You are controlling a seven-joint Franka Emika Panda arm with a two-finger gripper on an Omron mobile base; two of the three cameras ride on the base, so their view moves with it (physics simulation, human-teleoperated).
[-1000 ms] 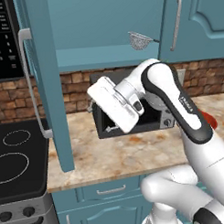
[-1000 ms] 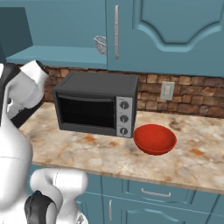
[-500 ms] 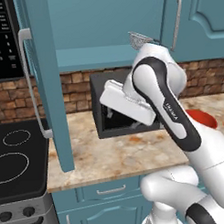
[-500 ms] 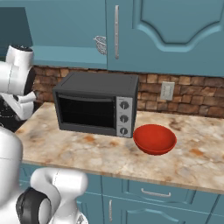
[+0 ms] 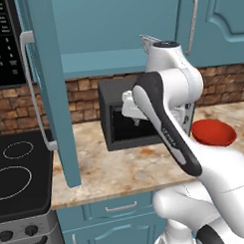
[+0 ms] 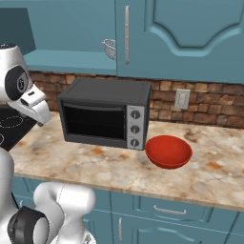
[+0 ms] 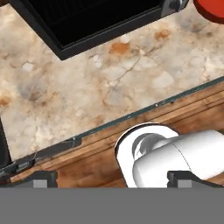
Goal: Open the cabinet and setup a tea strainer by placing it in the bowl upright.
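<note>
The cabinet (image 5: 116, 29) stands with its left door (image 5: 48, 91) swung out; its right door (image 6: 181, 33) is shut. On the edge of its lower shelf sits the tea strainer (image 6: 110, 47), a small silver mesh cup (image 5: 150, 40) half hidden by my arm's elbow. The red bowl (image 5: 212, 132) rests on the counter just right of the black toaster oven (image 6: 102, 114). My gripper (image 7: 113, 178) is open and empty. It hangs in front of the oven (image 5: 136, 121) and points down at the counter's front edge, with the bowl (image 7: 212, 8) off at a corner.
A black stove top (image 5: 16, 172) lies left of the counter, below a microwave (image 5: 1, 43). The open door's long handle (image 5: 33, 92) juts over the counter's left end. Teal drawers (image 6: 167, 209) run under the marbled counter (image 6: 95, 167). Wood floor (image 7: 87, 162) shows below.
My arm has folded upward, its elbow rising to the height of the cabinet shelf in front of the strainer. The hand has turned to face down. The jaws stay open.
</note>
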